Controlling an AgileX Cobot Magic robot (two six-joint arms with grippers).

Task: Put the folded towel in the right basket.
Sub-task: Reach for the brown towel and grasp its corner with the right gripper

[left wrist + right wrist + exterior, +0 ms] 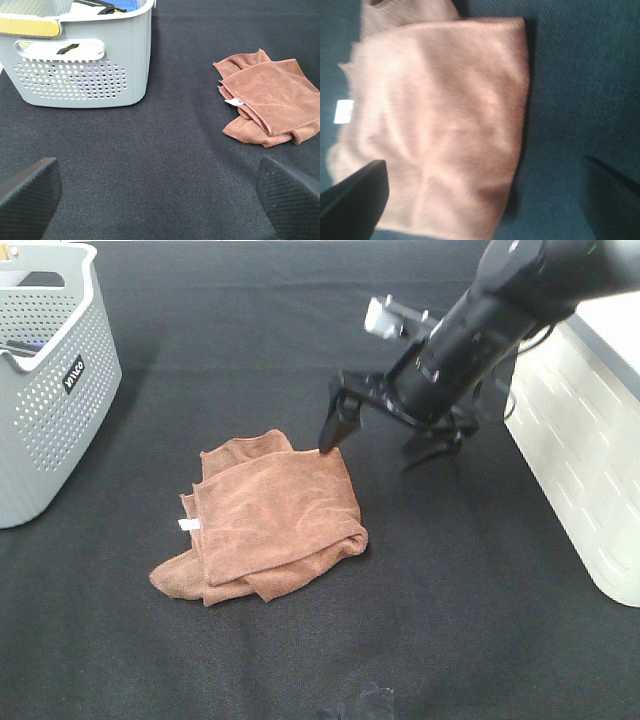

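The right gripper [385, 440] is hanging wide open just above the far right corner of the folded towel [270, 515], holding nothing. One fingertip is pointing down at the cloth's edge and the other is standing over bare black table covering [450, 630]. The blurred wrist view is not showing whether the tip is touching the cloth.

The towel is lying flat on the covering near the middle of the scene, its white tag [189, 525] on the left edge, so nothing of the task is done yet. By my judgement the grasp, the lift, the carry to the right and the release are all remaining.

The right basket [590, 440] is standing at the right edge, well apart from the towel, just behind the right arm. Its tall wall is likely the one thing needing clearance on the way over; the covering between is showing nothing else.

Further out, the left gripper [159, 200] is waiting with its jaws spread wide and nothing between them, near the grey perforated basket [50, 390] at the far left, which is holding a few items and playing no part.
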